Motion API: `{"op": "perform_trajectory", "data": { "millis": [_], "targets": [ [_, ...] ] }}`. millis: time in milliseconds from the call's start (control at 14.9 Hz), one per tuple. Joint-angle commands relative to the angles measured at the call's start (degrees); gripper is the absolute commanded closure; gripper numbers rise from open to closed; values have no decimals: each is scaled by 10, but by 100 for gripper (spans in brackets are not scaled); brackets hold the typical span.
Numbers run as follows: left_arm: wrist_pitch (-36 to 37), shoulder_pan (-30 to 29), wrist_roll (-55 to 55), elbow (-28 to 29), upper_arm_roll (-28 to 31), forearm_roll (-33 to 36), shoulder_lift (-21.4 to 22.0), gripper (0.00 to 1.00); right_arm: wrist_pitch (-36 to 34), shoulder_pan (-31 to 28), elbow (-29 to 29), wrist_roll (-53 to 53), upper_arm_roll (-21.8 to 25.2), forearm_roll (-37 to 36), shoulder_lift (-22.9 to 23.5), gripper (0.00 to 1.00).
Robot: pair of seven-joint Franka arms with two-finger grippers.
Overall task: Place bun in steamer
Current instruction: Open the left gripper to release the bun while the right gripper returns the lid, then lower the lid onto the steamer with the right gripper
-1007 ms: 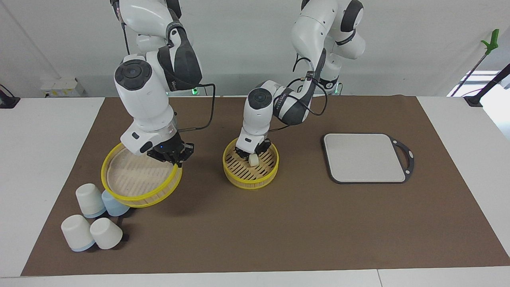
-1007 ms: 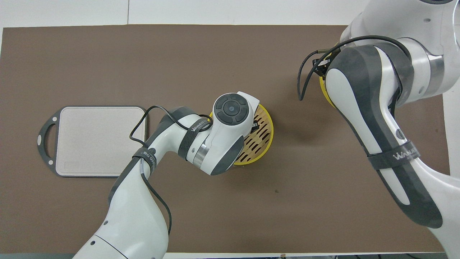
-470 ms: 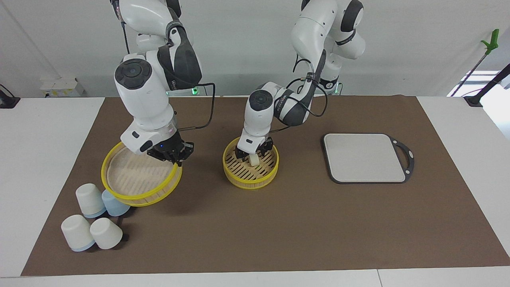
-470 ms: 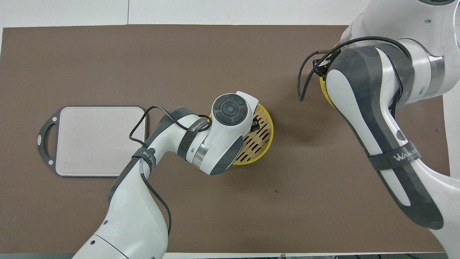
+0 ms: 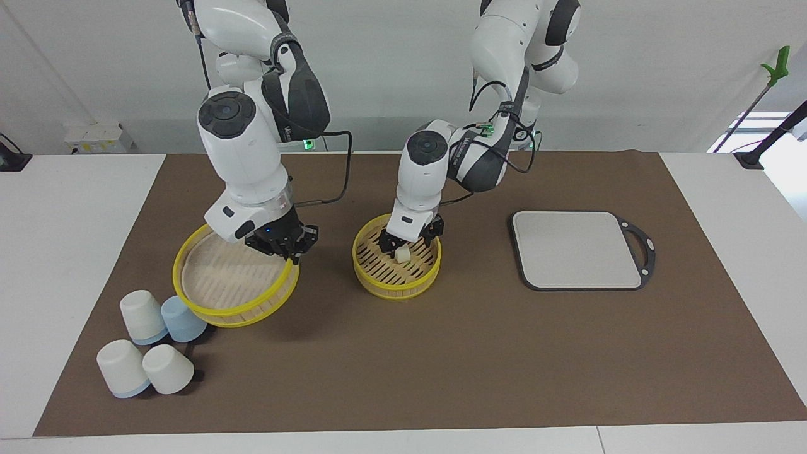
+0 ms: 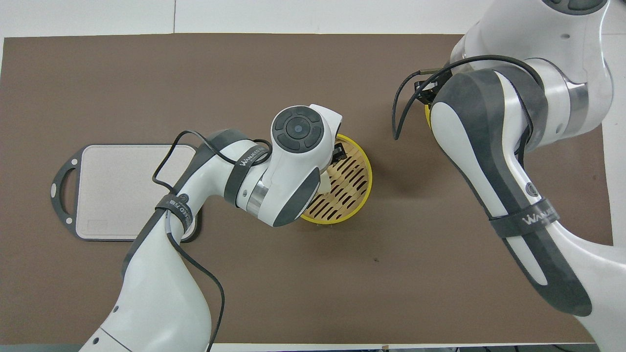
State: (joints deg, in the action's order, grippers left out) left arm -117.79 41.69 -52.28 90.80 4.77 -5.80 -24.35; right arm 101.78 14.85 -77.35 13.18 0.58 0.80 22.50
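While our left gripper hangs wide over the bun in the steamer, a finger may snag it; right gripper clamps the lid tier.

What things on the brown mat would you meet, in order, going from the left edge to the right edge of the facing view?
cups → lid tier, held up by the right gripper → steamer with the bun in it under the open left gripper → cutting board

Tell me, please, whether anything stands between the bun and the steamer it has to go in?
Nothing visible does: the bun already lies on the slats inside the steamer, with the open left gripper just above it.
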Motion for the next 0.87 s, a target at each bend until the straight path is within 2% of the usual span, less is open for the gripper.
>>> {"op": "perform_trajectory", "data": {
  "millis": [0,201,403,537,671,806],
  "targets": [
    [70,-34,2,10,19,-8,71,0,25,11,-50,34,-3,4,-34,100],
    [105,-108,23,11,22,10,111,0,43,68,-49,130,-4,3,-32,100],
    [163,-209,157,14,22,17,152,0,53,115,-40,207,-4,2,-17,100],
    [193,-263,259,13,22,16,170,0,45,156,-6,277,-1,-4,12,100],
    [220,-290,304,14,23,17,191,0,38,198,31,352,2,-8,56,100],
    [239,-314,355,9,23,18,199,0,20,224,111,397,3,-8,115,100]
  ]
}}
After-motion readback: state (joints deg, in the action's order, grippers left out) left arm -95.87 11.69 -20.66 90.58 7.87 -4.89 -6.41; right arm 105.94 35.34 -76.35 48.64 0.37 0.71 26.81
